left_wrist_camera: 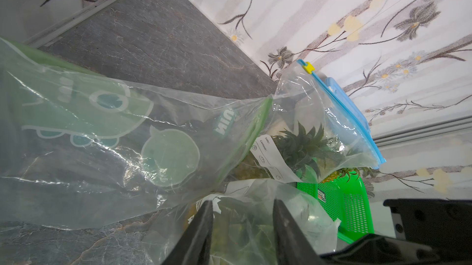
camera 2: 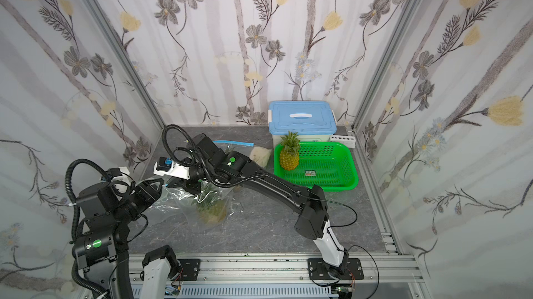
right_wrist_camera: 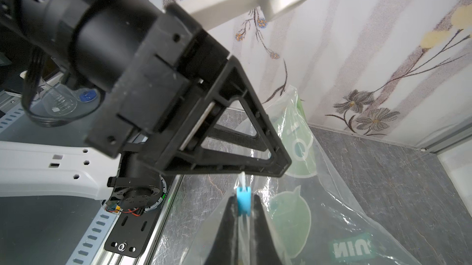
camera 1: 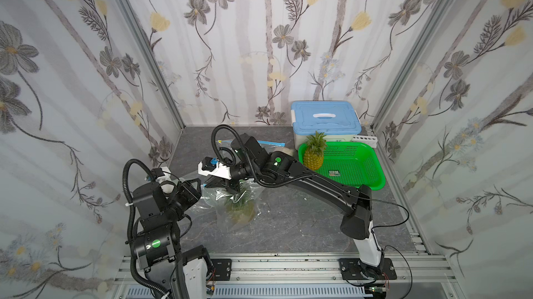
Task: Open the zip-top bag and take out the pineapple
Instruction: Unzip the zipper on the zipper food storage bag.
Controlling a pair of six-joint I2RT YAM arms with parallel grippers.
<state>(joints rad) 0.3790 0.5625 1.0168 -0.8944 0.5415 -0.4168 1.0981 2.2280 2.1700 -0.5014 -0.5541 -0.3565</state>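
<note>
The zip-top bag's [camera 1: 213,199] blue slider [right_wrist_camera: 242,206] is pinched by the right gripper [right_wrist_camera: 242,199], the left gripper [left_wrist_camera: 242,201] is spread about bag film, a green basket [camera 1: 375,167] is set at two o'clock, and "Date:" and "Content:" are printed on a label [left_wrist_camera: 268,153].

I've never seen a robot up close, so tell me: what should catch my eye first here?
Left of the middle of the table a clear bag holds a pineapple, and the right gripper pinches the bag's blue slider. At the back right a second pineapple stands upright in a green basket.
</note>
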